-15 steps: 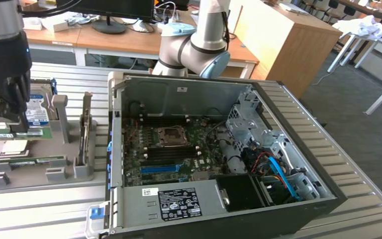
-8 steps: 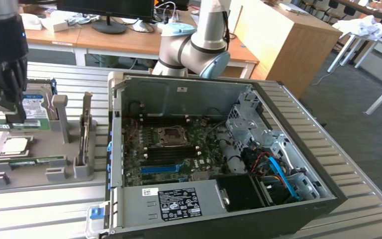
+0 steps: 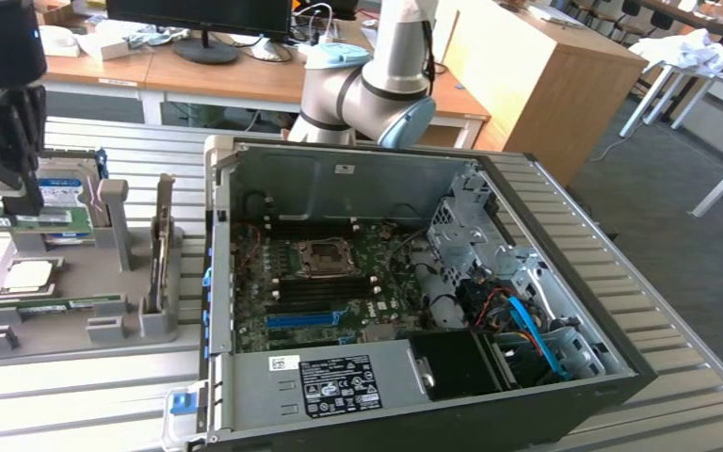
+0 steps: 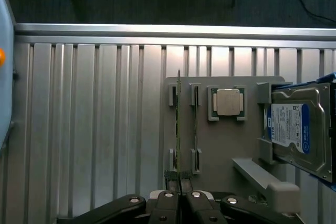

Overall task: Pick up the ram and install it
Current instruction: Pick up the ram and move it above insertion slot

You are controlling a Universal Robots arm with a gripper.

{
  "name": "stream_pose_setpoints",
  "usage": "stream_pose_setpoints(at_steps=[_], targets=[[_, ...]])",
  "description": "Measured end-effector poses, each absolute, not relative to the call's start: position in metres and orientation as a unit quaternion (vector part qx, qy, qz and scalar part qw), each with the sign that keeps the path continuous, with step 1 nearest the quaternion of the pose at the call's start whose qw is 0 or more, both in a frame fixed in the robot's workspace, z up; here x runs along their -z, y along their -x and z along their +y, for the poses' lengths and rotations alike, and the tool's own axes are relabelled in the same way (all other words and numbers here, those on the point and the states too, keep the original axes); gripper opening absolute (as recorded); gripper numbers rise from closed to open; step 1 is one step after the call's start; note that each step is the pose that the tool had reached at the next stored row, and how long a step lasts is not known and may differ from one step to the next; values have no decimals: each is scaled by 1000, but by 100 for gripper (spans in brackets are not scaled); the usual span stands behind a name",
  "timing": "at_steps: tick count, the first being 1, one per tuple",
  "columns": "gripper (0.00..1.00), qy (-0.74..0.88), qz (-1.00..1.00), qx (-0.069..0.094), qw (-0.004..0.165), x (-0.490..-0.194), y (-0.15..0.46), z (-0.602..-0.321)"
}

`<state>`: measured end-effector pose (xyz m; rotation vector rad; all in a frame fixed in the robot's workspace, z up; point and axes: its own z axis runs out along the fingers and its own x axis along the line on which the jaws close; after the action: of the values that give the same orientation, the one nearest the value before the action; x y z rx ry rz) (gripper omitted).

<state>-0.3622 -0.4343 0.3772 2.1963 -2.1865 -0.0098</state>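
Observation:
The ram (image 3: 35, 220) is a slim green stick held level above the grey fixture (image 3: 72, 330) at the exterior view's left. My gripper (image 3: 20, 202) is shut on it from above. In the wrist view the ram (image 4: 178, 129) shows edge-on as a thin line running away from my gripper (image 4: 179, 195), whose fingers pinch it near its middle. The open computer case (image 3: 336, 169) lies to the exterior view's right, with the motherboard and its blue slot (image 3: 305, 318) exposed inside.
A second green stick (image 3: 79, 303) sits in the fixture's slot (image 4: 195, 129). A processor (image 3: 29, 275) (image 4: 228, 102) and a hard drive (image 3: 67, 188) (image 4: 296, 129) also rest on the fixture. The slatted metal table (image 3: 663, 311) surrounds the case.

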Motion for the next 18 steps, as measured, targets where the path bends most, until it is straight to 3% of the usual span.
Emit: stream_pose_setpoints(at_steps=[18], targets=[[11,-708,-705,3,21,-407,362,-434]])
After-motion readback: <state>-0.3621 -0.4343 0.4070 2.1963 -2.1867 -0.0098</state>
